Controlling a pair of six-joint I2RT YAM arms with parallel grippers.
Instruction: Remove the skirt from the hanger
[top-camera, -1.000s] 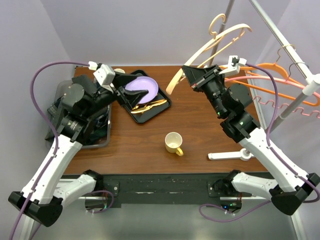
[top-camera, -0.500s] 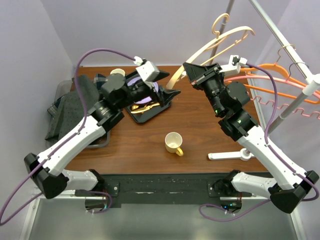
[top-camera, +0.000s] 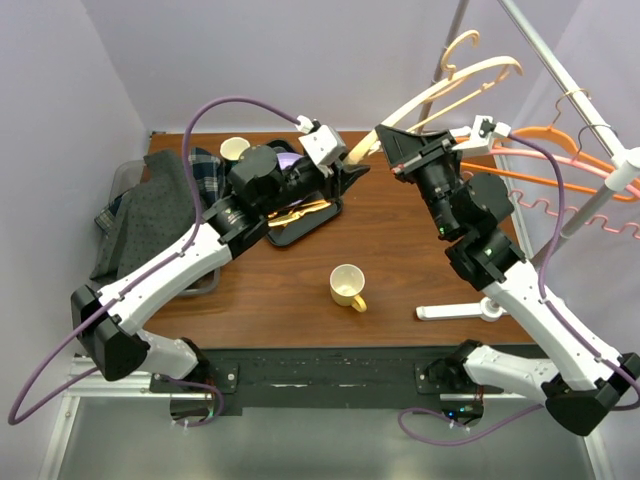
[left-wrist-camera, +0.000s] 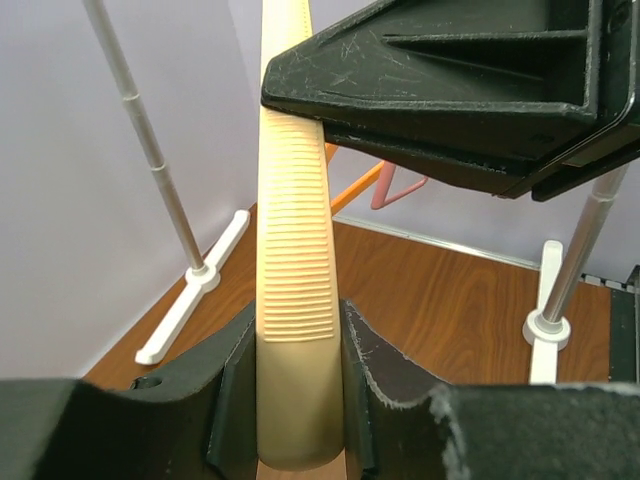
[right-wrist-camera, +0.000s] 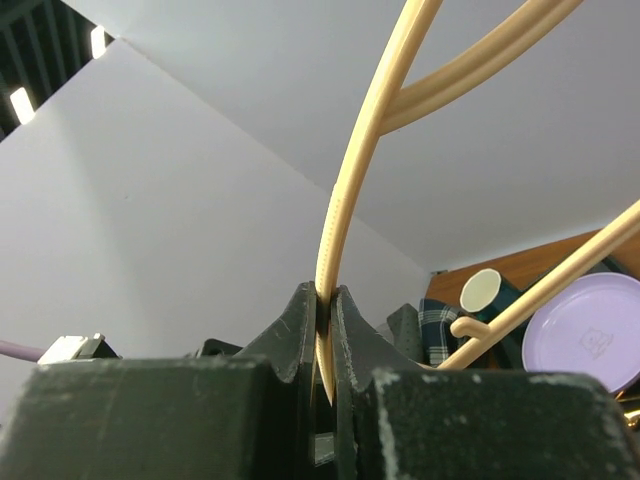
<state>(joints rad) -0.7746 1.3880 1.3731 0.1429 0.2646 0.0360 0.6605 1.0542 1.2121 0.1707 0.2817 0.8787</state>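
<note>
Cream plastic, ribbed near its tip, was what both arms had hold of. The hanger (left-wrist-camera: 298, 250) was bare, and the skirt (top-camera: 150, 215) lay heaped at the far left edge of the table (top-camera: 400, 240), well apart from it. Judged from that, the removal itself looked done, and the hanger was only being steadied or passed across.

The right gripper (right-wrist-camera: 327, 300) was clenched on the hanger's thin upper arm, keeping it raised and tilted above the table. The left gripper (top-camera: 348, 175) had the hanger's lower end between its fingers, which sat close against both sides. It read as a grasp, probably to stop that free end swinging.

Only the left wrist view showed the ribbing and how snugly the tip sat. It also showed the right gripper's black body just above, with the white feet and poles of the clothes rack (left-wrist-camera: 190, 270) behind.

Only the right wrist view showed that pinch closed with no gap, with a purple plate (right-wrist-camera: 590, 330) and a cup (right-wrist-camera: 482, 290) below.

Only the top view showed where the skirt lay and the two arms meeting over the tray (top-camera: 335, 207). It also took in the orange hangers (top-camera: 560, 165) on the rail to the right.
</note>
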